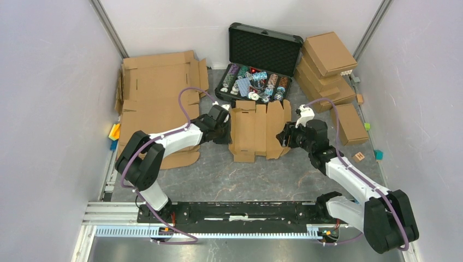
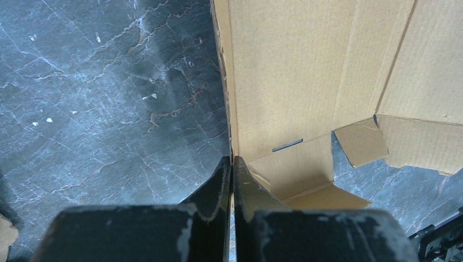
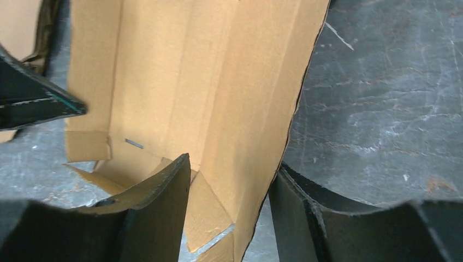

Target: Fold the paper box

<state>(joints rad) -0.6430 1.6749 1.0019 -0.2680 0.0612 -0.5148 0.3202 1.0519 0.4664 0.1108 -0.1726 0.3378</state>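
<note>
Pinching the light, bendy paper box (image 1: pixel 256 128) by its left wall with my left gripper (image 2: pixel 231 161); right gripper (image 3: pixel 232 169) gapes astride the right wall.

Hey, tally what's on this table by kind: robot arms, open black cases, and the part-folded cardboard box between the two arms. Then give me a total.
Robot arms: 2 (left arm, right arm)
Open black case: 1
Paper box: 1
Total: 4
</note>
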